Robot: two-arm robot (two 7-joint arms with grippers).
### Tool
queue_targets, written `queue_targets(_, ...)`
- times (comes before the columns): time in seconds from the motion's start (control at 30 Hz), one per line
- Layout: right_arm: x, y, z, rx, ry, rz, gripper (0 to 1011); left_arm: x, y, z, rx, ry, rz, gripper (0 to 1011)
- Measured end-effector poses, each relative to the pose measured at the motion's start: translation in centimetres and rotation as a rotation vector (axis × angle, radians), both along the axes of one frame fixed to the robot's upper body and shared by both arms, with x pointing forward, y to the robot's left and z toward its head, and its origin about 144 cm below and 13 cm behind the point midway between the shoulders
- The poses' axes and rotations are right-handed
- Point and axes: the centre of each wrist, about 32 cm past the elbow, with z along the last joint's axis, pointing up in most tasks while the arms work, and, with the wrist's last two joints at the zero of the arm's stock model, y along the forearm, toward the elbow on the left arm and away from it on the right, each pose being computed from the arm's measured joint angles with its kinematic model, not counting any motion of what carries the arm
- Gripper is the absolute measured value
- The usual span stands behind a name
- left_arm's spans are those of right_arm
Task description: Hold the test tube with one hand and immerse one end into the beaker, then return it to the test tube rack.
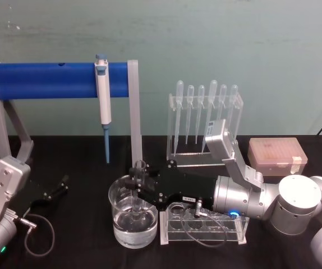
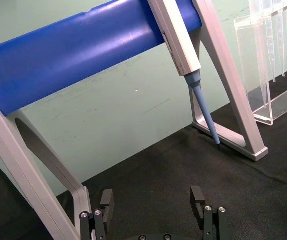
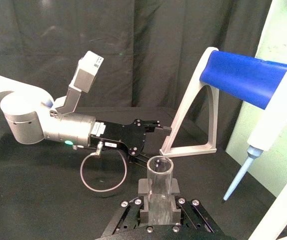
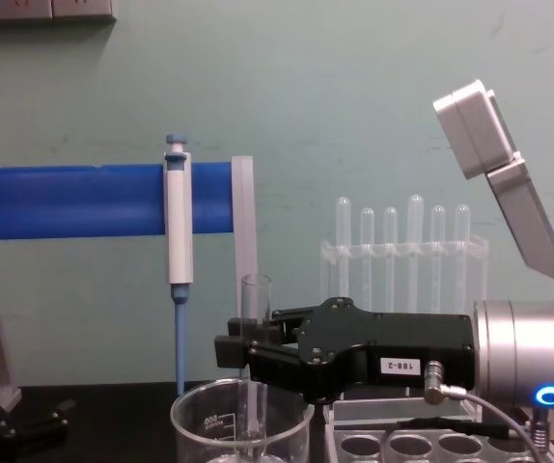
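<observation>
The test tube (image 1: pixel 139 175) is a clear glass tube held upright, open mouth up. My right gripper (image 1: pixel 139 188) is shut on its middle, reaching in from the right. The tube's lower end is down inside the beaker (image 1: pixel 120 221), a wide glass beaker with water in it, and seems to reach the water. From the side, the tube (image 4: pixel 255 307) passes the gripper (image 4: pixel 242 353) and drops below the beaker's rim (image 4: pixel 192 417). In the right wrist view the tube (image 3: pixel 159 181) stands between the fingers (image 3: pixel 143 189). My left gripper (image 2: pixel 152 200) is open and parked at the far left (image 1: pixel 57 189).
A clear rack with round holes (image 1: pixel 228 232) stands just right of the beaker, under my right arm. Behind are a blue-barred stand (image 1: pixel 49 80) with a hanging white-and-blue pipette (image 1: pixel 103 101), a rack of plastic pipettes (image 1: pixel 206 120) and a tip box (image 1: pixel 277 157).
</observation>
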Motion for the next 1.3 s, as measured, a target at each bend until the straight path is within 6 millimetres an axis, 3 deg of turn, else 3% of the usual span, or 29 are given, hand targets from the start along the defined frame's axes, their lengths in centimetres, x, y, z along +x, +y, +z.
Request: queue_targets(1.3,0.0,0.0,0.0,0.0,0.0,0.0,226,0.0,0.0,0.0,0.0,0.0,0.0,1000)
